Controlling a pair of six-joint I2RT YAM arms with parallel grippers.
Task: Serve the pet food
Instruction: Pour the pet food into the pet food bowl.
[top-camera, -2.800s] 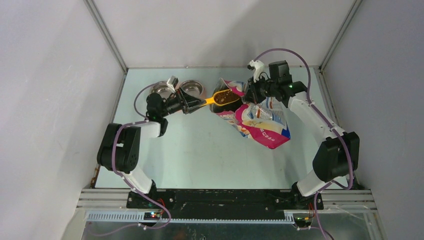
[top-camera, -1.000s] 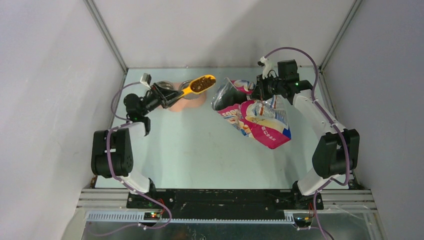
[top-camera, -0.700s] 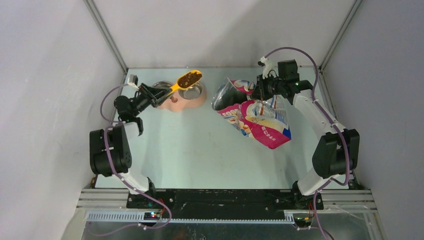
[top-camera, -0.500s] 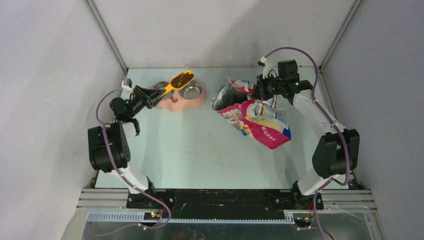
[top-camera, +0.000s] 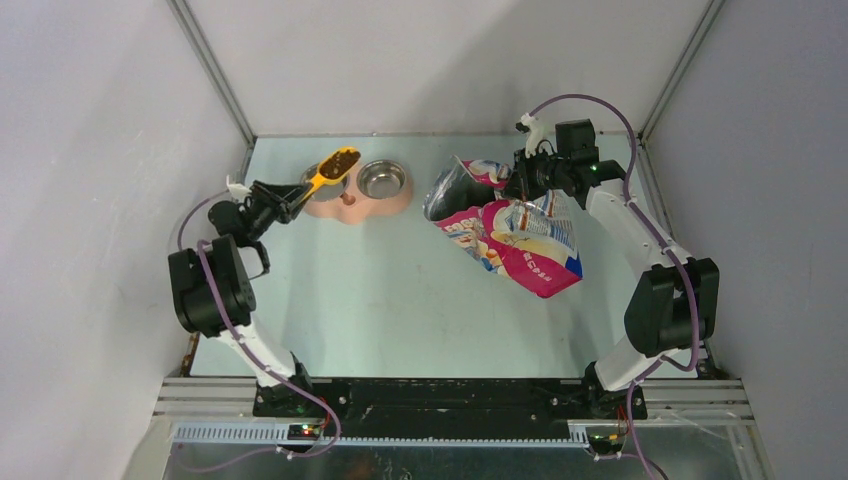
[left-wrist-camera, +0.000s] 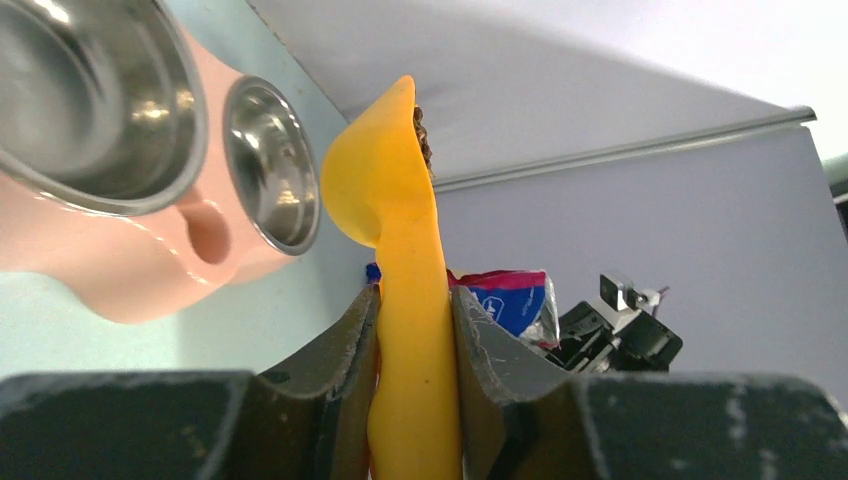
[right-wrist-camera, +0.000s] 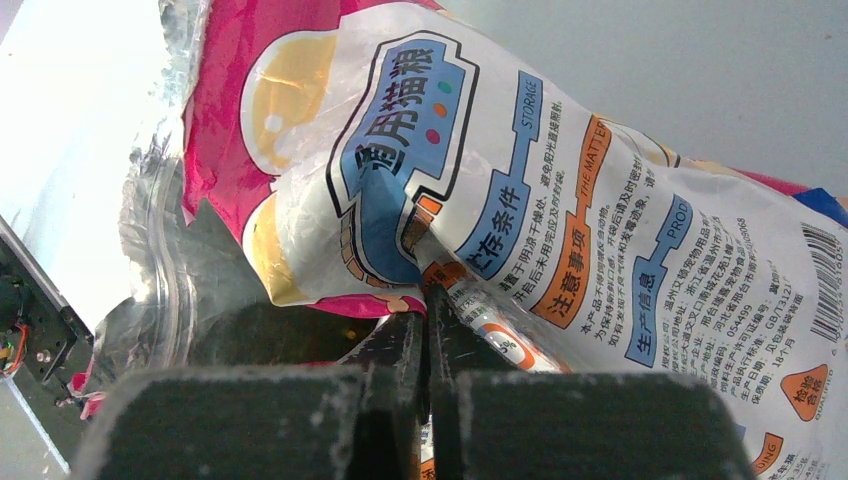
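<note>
The left tool (left-wrist-camera: 412, 310) clamps the handle of the scoop (left-wrist-camera: 390, 190). Just beyond its tips, the scoop's heap of kibble (top-camera: 342, 160) has swung left since half a second ago and now hangs over the left half of the feeder (top-camera: 345, 205). The right tool (right-wrist-camera: 427, 330) stays pinched on the rim of the bag (right-wrist-camera: 560, 200), which lies unmoved on the desk (top-camera: 400, 300).
</note>
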